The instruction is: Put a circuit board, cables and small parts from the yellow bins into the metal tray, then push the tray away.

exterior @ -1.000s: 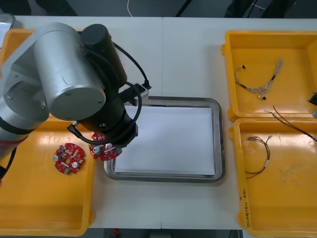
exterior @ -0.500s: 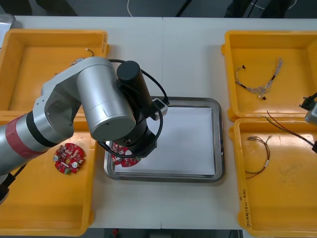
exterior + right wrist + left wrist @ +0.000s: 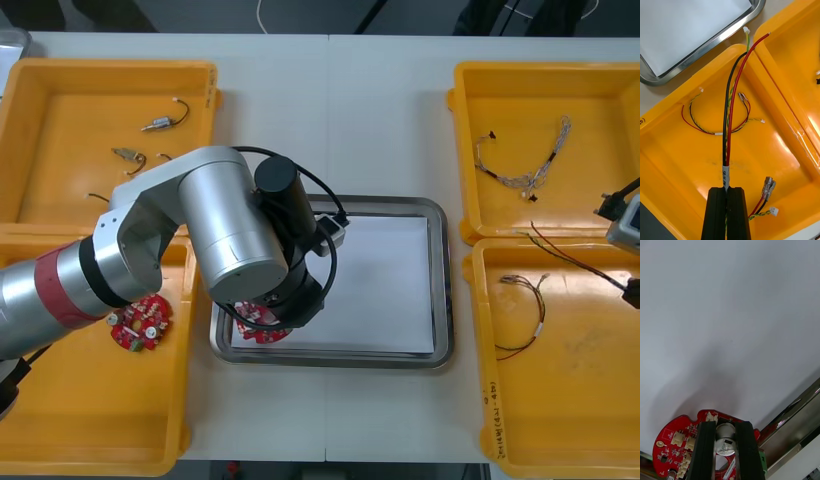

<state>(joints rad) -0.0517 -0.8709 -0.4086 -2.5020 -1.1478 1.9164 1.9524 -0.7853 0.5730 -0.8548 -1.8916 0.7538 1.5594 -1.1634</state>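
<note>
My left gripper [image 3: 725, 437] is shut on a round red circuit board [image 3: 677, 444], its fingers clamped on a silver can on the board. The board [image 3: 262, 333] hangs just over the near left corner of the metal tray [image 3: 440, 290], which is white inside [image 3: 730, 315]. At the table's right edge my right gripper [image 3: 727, 195] is shut on a black and red cable [image 3: 731, 108] above the near right yellow bin [image 3: 580, 420]. The cable [image 3: 565, 247] trails over the wall between the two right bins.
A second circuit board [image 3: 140, 321] lies in the near left bin [image 3: 90, 420]. Small metal parts [image 3: 160, 125] sit in the far left bin. A twisted cable [image 3: 530, 170] lies in the far right bin, and a red and yellow cable [image 3: 525, 310] in the near right one.
My left arm has carried the circuit board rightward from the bin's edge to over the tray's near left corner. The right gripper has come slightly further into view at the right edge, holding the cable.
</note>
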